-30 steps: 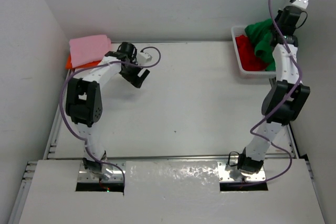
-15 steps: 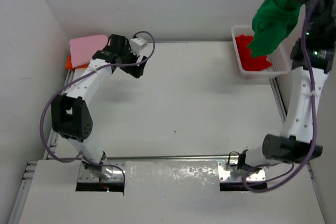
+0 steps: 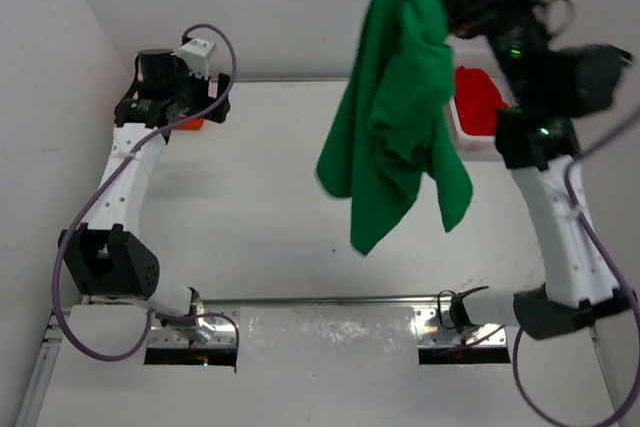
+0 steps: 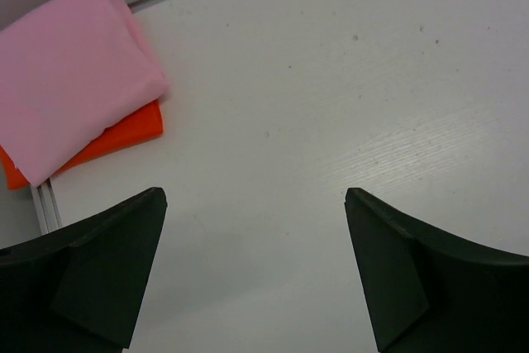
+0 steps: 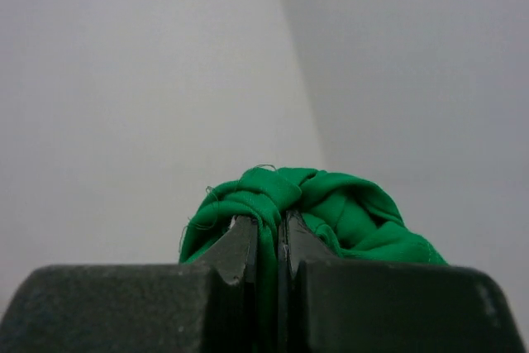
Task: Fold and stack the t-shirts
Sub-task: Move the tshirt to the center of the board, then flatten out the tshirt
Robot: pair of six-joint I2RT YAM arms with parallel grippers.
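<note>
I'm pinching the green t-shirt [image 3: 395, 117] in my right tool [image 5: 281, 225], dangling it above the desk [image 3: 260, 207]; my left tool [image 4: 254, 197] is hovering spread by the far-left corner's pink t-shirt [image 4: 70, 72].

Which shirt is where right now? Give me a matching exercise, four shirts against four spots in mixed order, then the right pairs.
Shirts:
1. green t-shirt
2. red t-shirt
3. pink t-shirt
4. orange t-shirt

Spots:
A. folded, at the bottom of the pile in the far left corner of the table
B. lying in the white basket
C. hanging unfolded above the table, pinched in the right fingers
D. folded, on top of the pile

Pairs: 1-C; 2-B; 3-D; 4-A
</note>
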